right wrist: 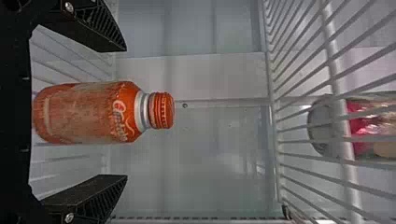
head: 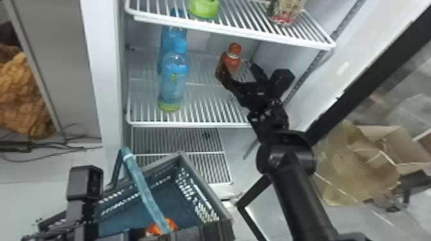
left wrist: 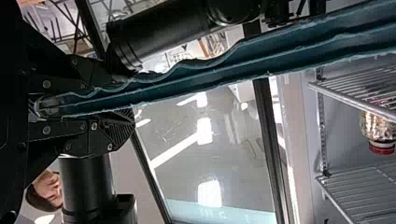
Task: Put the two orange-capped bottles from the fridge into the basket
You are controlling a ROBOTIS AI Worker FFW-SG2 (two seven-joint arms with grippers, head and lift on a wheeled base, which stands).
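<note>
While the handle [head: 141,189] is pinched in the narrowed left gripper [head: 123,235], below and to the left of the middle shelf [head: 205,123], the basket [head: 205,189] is seen beneath that same shelf, with something orange [head: 173,223] (partly covered by the handle) contained in it. At the shelf's left side, two blue bottles [head: 173,81] are stood upright, one behind the other. On the shelf's right part, an orange-capped bottle [head: 235,60] is stood upright and flanked by the widely parted fingers of the right gripper [head: 242,73], with a gap left on either side.
</note>
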